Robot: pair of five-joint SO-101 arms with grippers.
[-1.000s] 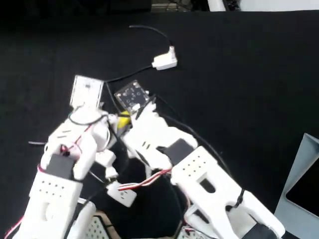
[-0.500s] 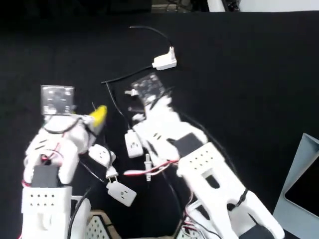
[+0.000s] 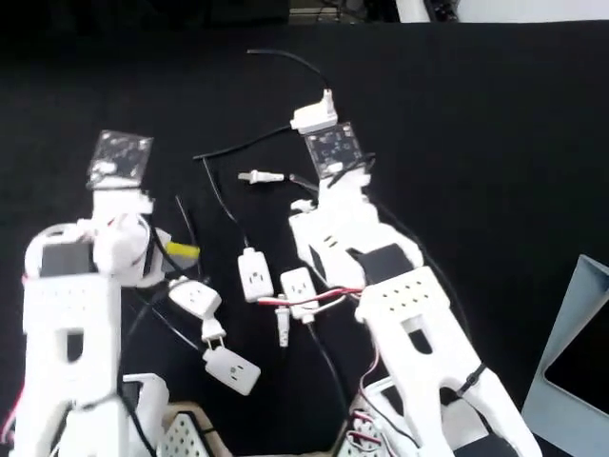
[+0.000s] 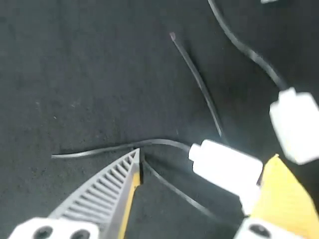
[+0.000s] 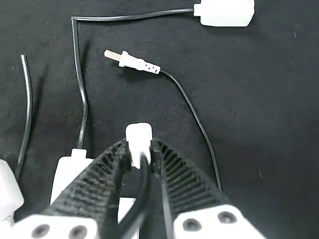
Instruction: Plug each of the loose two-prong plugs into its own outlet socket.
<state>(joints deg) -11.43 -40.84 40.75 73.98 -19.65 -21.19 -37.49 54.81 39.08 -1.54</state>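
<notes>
My right gripper (image 5: 140, 149) is shut on a small white plug (image 5: 138, 139) with its black cord trailing back between the fingers; in the high view it (image 3: 306, 206) sits mid-table. Just beyond lies a loose two-prong plug (image 5: 132, 60) (image 3: 262, 177), and past that a white outlet socket (image 5: 224, 12) (image 3: 314, 117). My left gripper (image 4: 204, 157) stands open low over the mat, a white socket block (image 4: 224, 165) lying between its grey finger (image 4: 117, 181) and yellow finger (image 4: 279, 191). In the high view the left gripper (image 3: 173, 255) is at the left.
Several white sockets lie near the arms: one (image 3: 254, 273), another (image 3: 298, 284), a third (image 3: 195, 297) and one at the front (image 3: 231, 369). A plug (image 3: 283, 327) and thin black cords cross the black mat. A grey box (image 3: 576, 357) stands at the right edge.
The two arms have drawn apart: the left swung to the left and back, the right moved right and farther away with its plug. Sockets between them are now uncovered.
</notes>
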